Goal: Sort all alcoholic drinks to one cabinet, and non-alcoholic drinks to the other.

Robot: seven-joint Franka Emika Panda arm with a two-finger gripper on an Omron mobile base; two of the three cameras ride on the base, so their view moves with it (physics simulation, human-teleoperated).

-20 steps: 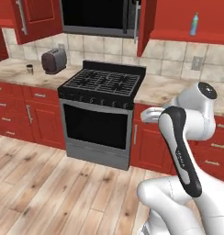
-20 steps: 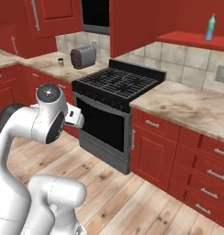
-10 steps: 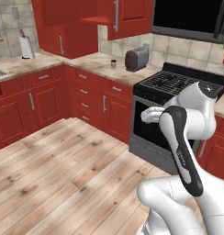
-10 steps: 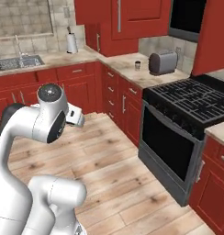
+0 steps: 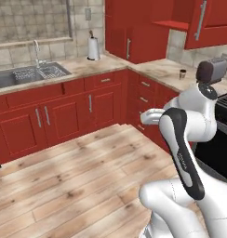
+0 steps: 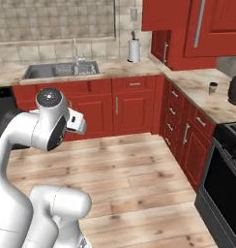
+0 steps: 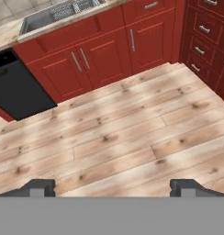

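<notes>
Swinging left with the base, both base cameras are now facing the sink corner instead of the stove that was dead ahead a second ago; the whole scene is sliding, so this is the robot turning, not the kitchen's things moving. The steel sink (image 5: 29, 74) and the paper towel roll (image 5: 93, 48) are coming into the middle of the left base view, and the toaster (image 5: 211, 71) is drifting off to the right edge. The tan paper cup (image 6: 213, 87) with its dark lid is standing upright on the counter (image 6: 202, 92) near the corner, just left of the toaster, untouched. The blue bottle seen earlier on the shelf to the right of the stove is swept out of frame. The gripper (image 7: 111, 187) is pointing down at bare wood floor (image 7: 118, 137), its tips standing wide apart with nothing between them. Nothing is being carried, but the sorting looks already begun; the turn reads as repositioning, possibly toward the cup or the cabinets.
</notes>
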